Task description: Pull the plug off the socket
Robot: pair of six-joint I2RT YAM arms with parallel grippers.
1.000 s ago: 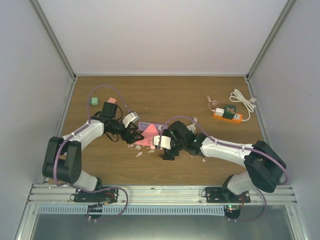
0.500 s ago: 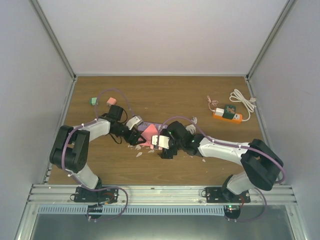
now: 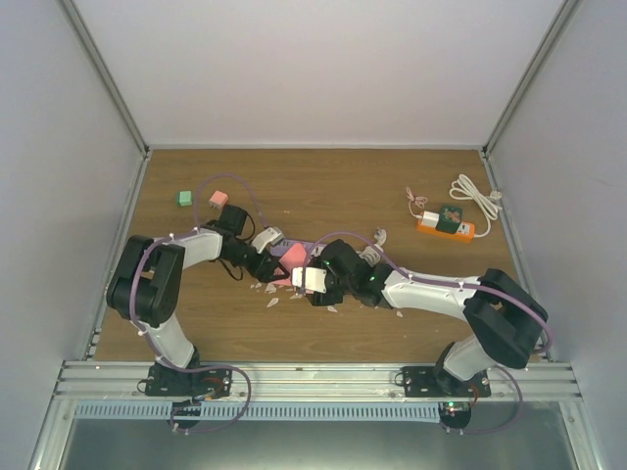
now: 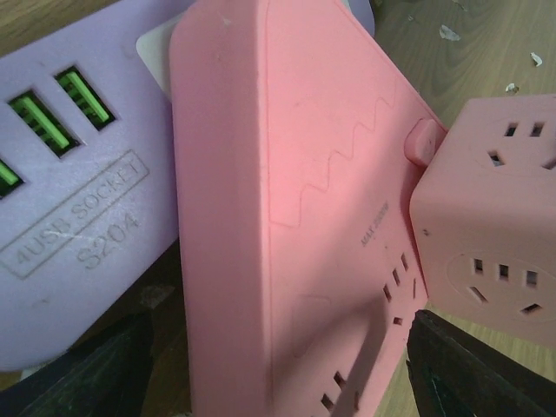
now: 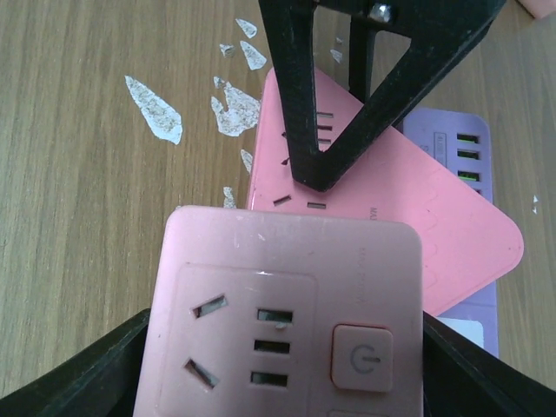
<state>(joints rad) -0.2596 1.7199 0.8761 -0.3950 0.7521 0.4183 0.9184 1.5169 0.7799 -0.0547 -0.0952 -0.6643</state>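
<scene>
The orange socket (image 3: 446, 226) lies at the back right of the table with a green-and-white plug (image 3: 452, 217) on top of it, far from both grippers. My left gripper (image 3: 269, 266) is at the table's middle, its jaws either side of a flat pink power block (image 4: 295, 200), closing on it. My right gripper (image 3: 312, 279) is closing on a pink cube socket (image 5: 287, 330) that touches the flat pink block (image 5: 391, 208). The orange socket does not show in either wrist view.
A purple power strip (image 3: 294, 249) lies under the flat pink block; it shows in the left wrist view (image 4: 69, 200). A white cord (image 3: 478, 199) coils behind the orange socket. A green cube (image 3: 183, 198) and a small pink cube (image 3: 217, 198) sit back left. White scraps (image 5: 155, 107) litter the wood.
My left gripper has moved right and closer to the flat pink block, its arm folding in. My right gripper has shifted slightly left around the pink cube socket. The orange socket has not moved.
</scene>
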